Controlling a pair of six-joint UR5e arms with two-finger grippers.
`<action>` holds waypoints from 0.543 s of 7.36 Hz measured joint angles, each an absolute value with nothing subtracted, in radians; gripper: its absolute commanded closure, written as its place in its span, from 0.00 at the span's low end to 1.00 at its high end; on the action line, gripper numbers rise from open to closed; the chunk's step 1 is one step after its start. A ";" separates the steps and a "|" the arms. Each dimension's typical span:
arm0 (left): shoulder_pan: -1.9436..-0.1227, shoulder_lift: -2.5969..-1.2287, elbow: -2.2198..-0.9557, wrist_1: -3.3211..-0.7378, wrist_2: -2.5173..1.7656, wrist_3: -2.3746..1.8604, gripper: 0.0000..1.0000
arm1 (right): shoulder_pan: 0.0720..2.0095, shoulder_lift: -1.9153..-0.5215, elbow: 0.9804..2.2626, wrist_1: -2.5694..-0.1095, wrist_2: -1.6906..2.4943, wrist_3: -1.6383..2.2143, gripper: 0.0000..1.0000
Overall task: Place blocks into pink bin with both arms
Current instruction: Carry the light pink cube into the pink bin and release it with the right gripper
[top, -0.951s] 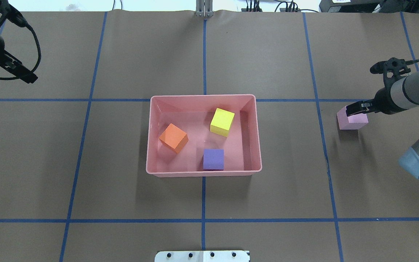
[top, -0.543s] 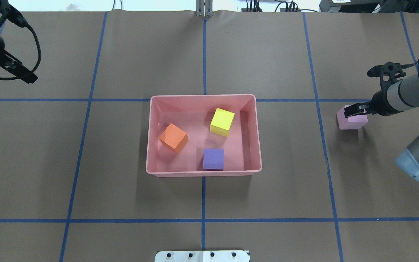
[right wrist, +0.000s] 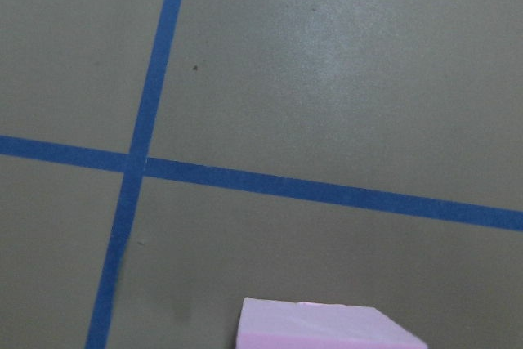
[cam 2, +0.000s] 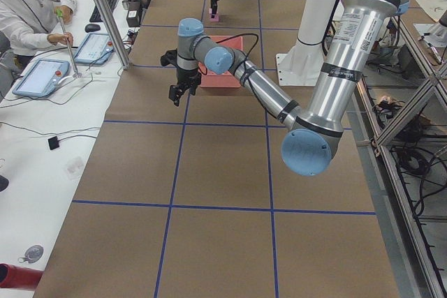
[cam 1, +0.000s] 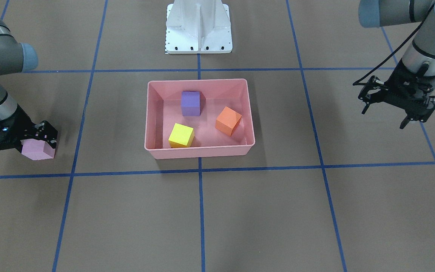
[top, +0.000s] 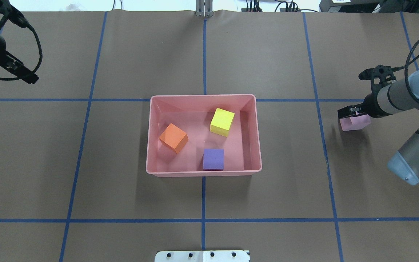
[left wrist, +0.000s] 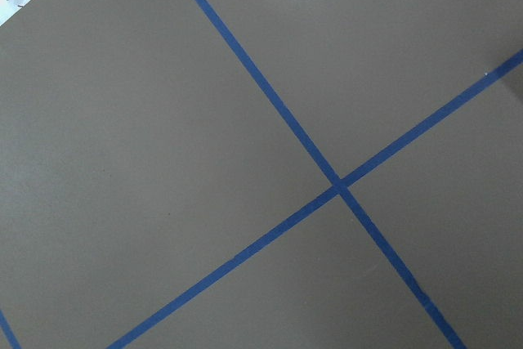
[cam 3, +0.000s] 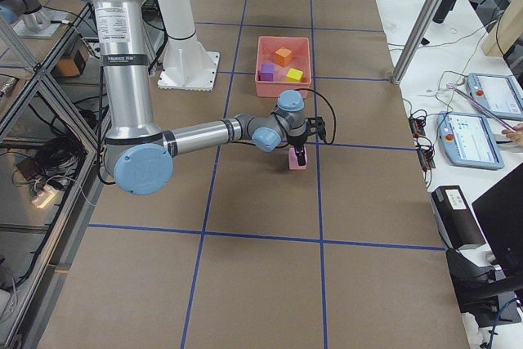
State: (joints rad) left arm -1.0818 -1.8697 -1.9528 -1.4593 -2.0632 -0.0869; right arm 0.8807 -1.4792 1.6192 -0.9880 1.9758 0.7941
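From my screen I see the pink bin (top: pixel 202 96) in the middle of the brown table (top: pixel 275 196). Three blocks sit inside it. The orange block (top: pixel 173 137) is on the robot's left side of the bin, turned a bit. The yellow block (top: pixel 222 121) is nearer the far wall, and the purple block (top: pixel 213 159) is up against the near wall. None of them touch each other.

The light pink block (top: pixel 355 123) is out on the table, well apart from the bin, on the robot's right side. The right gripper (cam 1: pixel 38 143) points down right over it, with one finger on each side. I think the fingers are not yet pressed onto the block, but the black parts hide the spots where they would meet it. The right wrist view shows only the top of this block at the bottom edge.

The left gripper (cam 1: pixel 385 118) hangs in the air on the other side, far from the bin. Its fingers are spread wide and there is nothing between them. Its wrist view shows only table and blue tape lines (left wrist: pixel 337 187).
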 measured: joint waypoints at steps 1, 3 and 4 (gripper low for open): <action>-1.082 -1.870 -1.953 -1.459 -2.063 -0.088 0.00 | 0.878 -1.479 1.622 -0.988 1.970 0.794 1.00; -1.081 -1.870 -1.952 -1.459 -2.063 -0.091 0.00 | 0.882 -1.463 1.679 -0.997 1.972 0.806 1.00; -1.081 -1.870 -1.952 -1.459 -2.063 -0.091 0.00 | 0.889 -1.432 1.719 -1.018 1.979 0.846 1.00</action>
